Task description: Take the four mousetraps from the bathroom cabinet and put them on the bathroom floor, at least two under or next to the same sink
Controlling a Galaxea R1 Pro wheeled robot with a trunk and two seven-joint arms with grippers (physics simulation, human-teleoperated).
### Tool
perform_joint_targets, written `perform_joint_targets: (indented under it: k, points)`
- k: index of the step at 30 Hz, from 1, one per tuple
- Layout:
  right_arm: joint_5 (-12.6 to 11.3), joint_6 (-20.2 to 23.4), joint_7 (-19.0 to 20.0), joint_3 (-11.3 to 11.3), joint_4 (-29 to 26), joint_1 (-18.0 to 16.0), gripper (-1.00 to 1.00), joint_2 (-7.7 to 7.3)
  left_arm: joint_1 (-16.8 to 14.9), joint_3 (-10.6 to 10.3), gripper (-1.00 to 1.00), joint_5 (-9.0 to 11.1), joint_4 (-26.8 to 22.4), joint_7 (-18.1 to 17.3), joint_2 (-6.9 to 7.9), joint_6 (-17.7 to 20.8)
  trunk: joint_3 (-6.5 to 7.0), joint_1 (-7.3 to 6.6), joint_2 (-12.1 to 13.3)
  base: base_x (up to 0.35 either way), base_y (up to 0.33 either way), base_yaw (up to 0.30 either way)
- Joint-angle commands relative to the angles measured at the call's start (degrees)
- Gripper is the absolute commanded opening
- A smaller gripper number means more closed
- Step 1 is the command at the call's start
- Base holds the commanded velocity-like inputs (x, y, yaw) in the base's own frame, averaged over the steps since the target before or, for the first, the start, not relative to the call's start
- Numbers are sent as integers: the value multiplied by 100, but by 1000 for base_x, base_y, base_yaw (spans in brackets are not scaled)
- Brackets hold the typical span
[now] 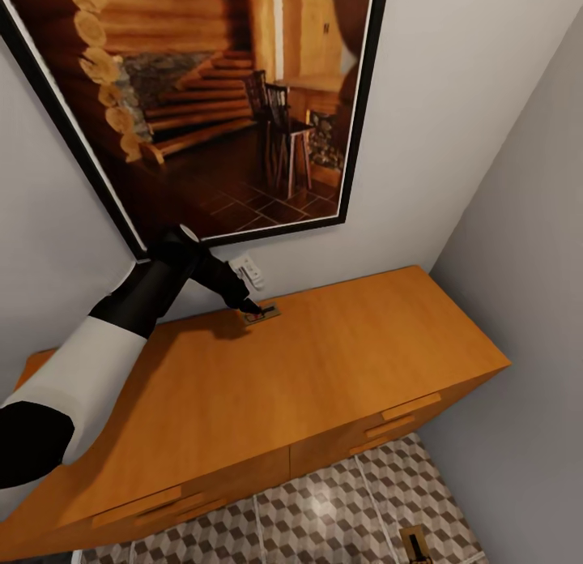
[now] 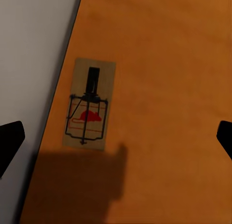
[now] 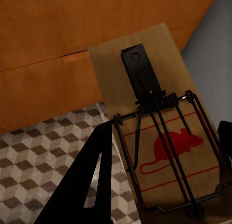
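Orange-brown wood forms the cabinet (image 1: 324, 361), standing against a white wall under a framed picture (image 1: 210, 102). At left, the left gripper (image 1: 251, 309) hovers with jaws spread wide over one mousetrap (image 2: 89, 105), which lies flat on the cabinet top near the wall edge. At right, the right gripper (image 3: 159, 185) clasps a second mousetrap (image 3: 159, 137) above the cube-patterned bathroom floor (image 1: 340, 515).

The cabinet (image 1: 324, 361) is orange-brown. The mousetrap (image 2: 89, 104) is tan with a red mouse. The bathroom floor (image 1: 340, 507) has brown, beige, white cubes.
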Motion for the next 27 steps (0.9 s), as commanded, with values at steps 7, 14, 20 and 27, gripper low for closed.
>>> perform_joint_targets:
  k: [7, 14, 20, 27]
  points:
    - [-41, -16, -23, 52, 4, -4, -100, 3, 1, -9, 100, -45, -8, -48, 3, 53, -63, 3, -10, 0, 0, 0]
    - [-41, -16, -23, 54, 4, -4, -100, 3, 2, -9, 100, -45, -8, -43, 3, 53, -122, 3, -10, 0, 0, 0]
    - [-41, -16, -23, 54, 4, -4, -100, 3, 2, -9, 100, -45, -8, -40, 3, 53, -172, 3, -10, 0, 0, 0]
    - [-41, -16, -23, 54, 4, -4, -100, 3, 2, -9, 100, -45, -8, -44, 3, 53, -230, 3, -10, 0, 0, 0]
